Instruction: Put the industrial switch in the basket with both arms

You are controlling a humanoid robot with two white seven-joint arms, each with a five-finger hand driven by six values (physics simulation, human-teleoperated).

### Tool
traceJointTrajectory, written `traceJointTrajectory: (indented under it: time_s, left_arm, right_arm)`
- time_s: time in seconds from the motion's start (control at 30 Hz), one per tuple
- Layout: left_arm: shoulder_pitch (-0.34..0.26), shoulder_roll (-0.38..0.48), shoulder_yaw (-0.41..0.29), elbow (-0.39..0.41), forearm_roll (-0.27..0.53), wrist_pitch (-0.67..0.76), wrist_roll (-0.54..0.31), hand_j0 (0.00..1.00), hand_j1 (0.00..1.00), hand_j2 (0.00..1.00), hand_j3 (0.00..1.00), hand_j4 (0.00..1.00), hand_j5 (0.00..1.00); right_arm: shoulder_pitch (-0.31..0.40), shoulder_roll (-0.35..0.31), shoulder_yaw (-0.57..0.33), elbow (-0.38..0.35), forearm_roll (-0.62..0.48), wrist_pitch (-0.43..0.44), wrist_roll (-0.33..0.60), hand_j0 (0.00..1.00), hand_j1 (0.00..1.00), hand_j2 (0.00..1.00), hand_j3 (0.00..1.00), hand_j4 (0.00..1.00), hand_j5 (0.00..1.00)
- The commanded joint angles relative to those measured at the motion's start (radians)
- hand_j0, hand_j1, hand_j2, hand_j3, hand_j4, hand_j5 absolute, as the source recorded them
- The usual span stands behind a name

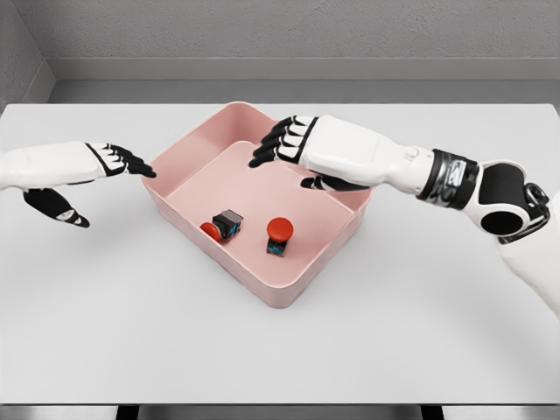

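Industrial switches, two red-capped with dark bodies, are lying inside the pink basket: one tipped over, one upright. My right hand is hovering above them, fingers spread, empty; my left hand is reaching beside the rim, fingers loose.

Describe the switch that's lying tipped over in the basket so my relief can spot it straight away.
Find the pink basket in the middle of the white table. On its floor near the front wall sit two red-capped switches. The tipped switch is the left one, lying on its side with its dark body showing, while the upright switch beside it stands cap up.
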Motion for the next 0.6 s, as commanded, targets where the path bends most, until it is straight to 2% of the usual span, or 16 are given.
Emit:
traceJointTrajectory:
  time_s: [0.0, 0.17, 0.3, 0.37, 0.57]
  left_arm:
    - [0.000, 0.000, -0.003, 0.001, 0.007, 0.002, 0.000, 1.00, 1.00, 1.00, 1.00, 1.00, 1.00]
    - [0.000, -0.003, -0.003, 0.000, 0.007, 0.002, 0.000, 1.00, 1.00, 1.00, 1.00, 1.00, 1.00]
    - [0.000, -0.003, -0.003, 0.000, 0.007, 0.002, 0.000, 1.00, 1.00, 1.00, 1.00, 1.00, 1.00]
    - [0.000, -0.003, -0.003, 0.000, 0.007, 0.002, 0.000, 1.00, 1.00, 1.00, 1.00, 1.00, 1.00]
    - [0.000, -0.009, -0.003, 0.000, 0.007, 0.002, 0.000, 1.00, 1.00, 1.00, 1.00, 1.00, 1.00]
  right_arm:
    - [0.003, -0.035, -0.043, 0.017, -0.008, 0.002, -0.003, 0.98, 0.98, 0.98, 0.98, 0.98, 0.98]
    - [0.086, -0.099, -0.181, 0.080, -0.011, 0.002, -0.008, 1.00, 1.00, 1.00, 1.00, 1.00, 1.00]
    - [0.184, -0.127, -0.302, 0.102, -0.011, 0.002, -0.008, 1.00, 1.00, 1.00, 1.00, 1.00, 1.00]
    - [0.232, -0.128, -0.355, 0.137, -0.009, 0.002, -0.008, 1.00, 1.00, 1.00, 1.00, 1.00, 1.00]
    - [0.258, -0.142, -0.392, 0.272, -0.008, 0.002, -0.006, 1.00, 1.00, 1.00, 1.00, 1.00, 1.00]
